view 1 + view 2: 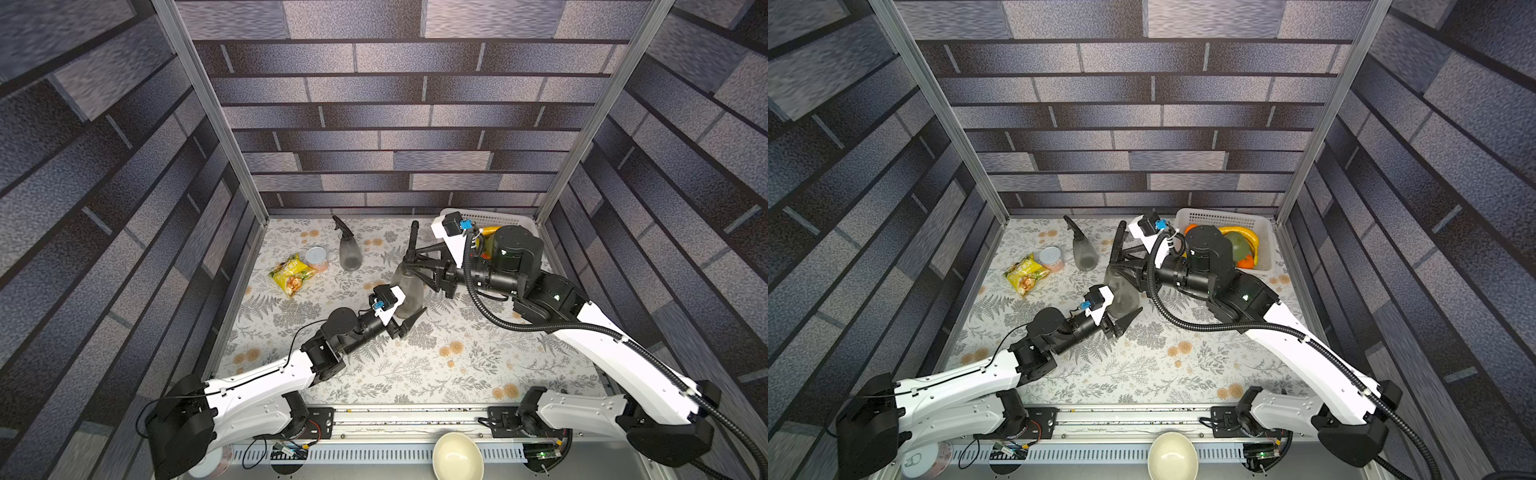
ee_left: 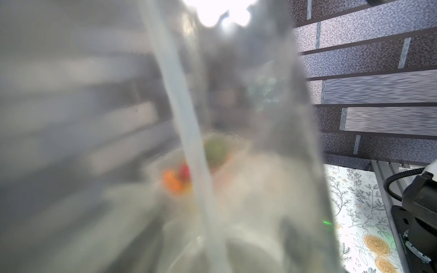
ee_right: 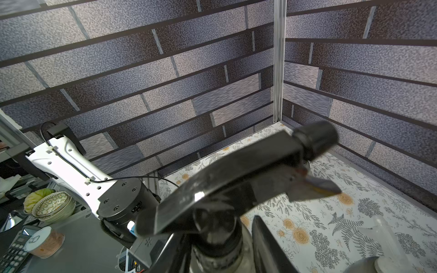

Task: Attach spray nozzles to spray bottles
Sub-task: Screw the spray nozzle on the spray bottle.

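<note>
While left pincer point(image 1: 409, 309) clamps spray bottle point(image 1: 409, 286): brace it firmly.
Right pincer point(image 1: 411, 261): at spray nozzle point(image 1: 414, 239), grip unclear; twist squarely.

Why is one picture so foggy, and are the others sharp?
Left wrist view: the smoky bottle fills the frame, blurred, with white glare. Right wrist view: the black nozzle is soft, with a small highlight; the brick wall is sharper. Both top views: fairly sharp, side walls splayed.
</note>
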Motion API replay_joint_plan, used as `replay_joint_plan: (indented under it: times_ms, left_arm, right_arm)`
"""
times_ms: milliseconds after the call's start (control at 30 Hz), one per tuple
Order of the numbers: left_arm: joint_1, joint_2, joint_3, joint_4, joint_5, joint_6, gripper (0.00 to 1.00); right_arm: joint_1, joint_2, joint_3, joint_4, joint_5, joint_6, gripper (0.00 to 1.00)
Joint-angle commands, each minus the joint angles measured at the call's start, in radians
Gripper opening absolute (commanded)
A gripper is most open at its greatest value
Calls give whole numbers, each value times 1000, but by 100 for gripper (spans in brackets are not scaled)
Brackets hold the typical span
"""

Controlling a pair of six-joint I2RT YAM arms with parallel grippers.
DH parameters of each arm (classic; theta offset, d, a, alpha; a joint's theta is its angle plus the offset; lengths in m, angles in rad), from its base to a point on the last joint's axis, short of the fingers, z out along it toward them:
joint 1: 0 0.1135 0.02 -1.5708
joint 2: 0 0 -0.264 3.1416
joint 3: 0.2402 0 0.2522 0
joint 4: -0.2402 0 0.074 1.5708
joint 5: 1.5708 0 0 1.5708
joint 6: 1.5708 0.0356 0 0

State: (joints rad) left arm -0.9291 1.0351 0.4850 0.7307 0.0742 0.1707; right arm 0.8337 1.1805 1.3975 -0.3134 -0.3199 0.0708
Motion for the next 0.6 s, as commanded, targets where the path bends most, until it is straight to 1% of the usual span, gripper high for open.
replay_joint_plan:
  times_ms: [0, 167, 267, 333, 400, 433, 467, 567]
  left_arm:
    - [-7, -8, 18, 46, 17, 7, 78]
    - [-8, 2, 23, 65, 7, 15, 78]
    - [-7, 15, 27, 79, 4, 14, 78]
    - [-8, 25, 27, 91, -1, 14, 78]
    - [-5, 32, 21, 117, -15, 11, 78]
    - [-1, 35, 17, 127, -22, 5, 78]
    - [6, 37, 17, 130, -22, -2, 78]
    - [19, 43, 14, 141, -20, -13, 78]
  right_arm:
    - [-5, 22, 0, 36, 48, 21, 40]
    - [40, 19, -45, 79, 147, 27, 35]
    - [88, 21, -61, 92, 260, 27, 30]
    - [118, 13, -77, 105, 318, 22, 30]
    - [141, -2, -87, 106, 366, 30, 36]
    - [155, -14, -96, 106, 383, 34, 40]
    - [168, -26, -101, 103, 395, 41, 47]
    - [198, -48, -102, 66, 409, 56, 51]
